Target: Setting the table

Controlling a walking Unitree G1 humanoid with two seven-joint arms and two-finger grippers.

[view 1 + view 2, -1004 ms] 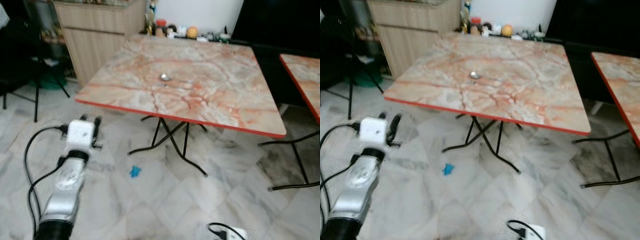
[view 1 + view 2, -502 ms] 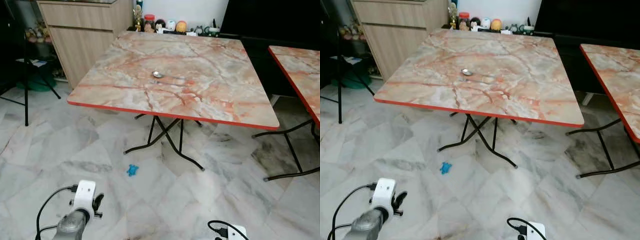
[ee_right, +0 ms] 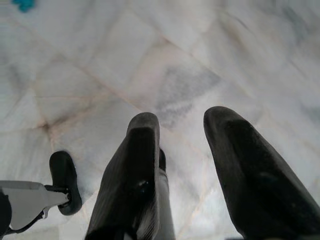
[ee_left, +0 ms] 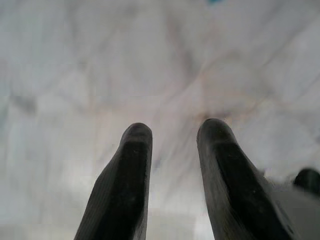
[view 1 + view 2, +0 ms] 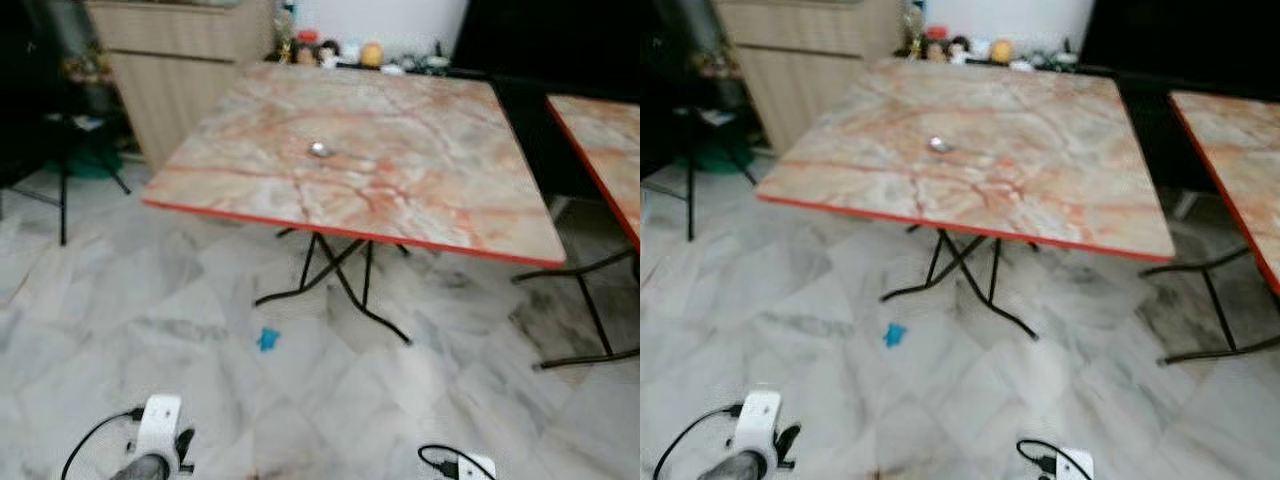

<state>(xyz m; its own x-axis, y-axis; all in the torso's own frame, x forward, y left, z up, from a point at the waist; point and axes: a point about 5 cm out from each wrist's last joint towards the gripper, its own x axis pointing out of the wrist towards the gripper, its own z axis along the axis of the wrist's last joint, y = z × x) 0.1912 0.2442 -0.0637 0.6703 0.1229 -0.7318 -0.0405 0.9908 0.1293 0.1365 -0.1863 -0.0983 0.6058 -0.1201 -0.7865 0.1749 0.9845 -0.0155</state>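
Note:
A square table (image 5: pixel 400 170) with an orange marble-patterned top and a red edge stands ahead on black folding legs. A small silver spoon (image 5: pixel 321 150) lies on it, left of centre. My left arm (image 5: pixel 160 440) hangs low at the lower left, far from the table. Over the floor tiles, the left gripper (image 4: pixel 175 132) is open and holds nothing. My right gripper (image 3: pixel 182 122) is also open over the tiles with nothing between its fingers; its wrist (image 5: pixel 465 467) hangs low at the lower right.
A second table (image 5: pixel 605 130) of the same kind stands at the right. A wooden cabinet (image 5: pixel 180 60) is at the back left, with a black chair to the left of it. Small jars and figures (image 5: pixel 345 52) line the back. A blue scrap (image 5: pixel 267 339) lies on the marble floor.
My left arm has dropped from beside the table's near left corner to the bottom of the view. The camera has shifted and the picture is now blurred.

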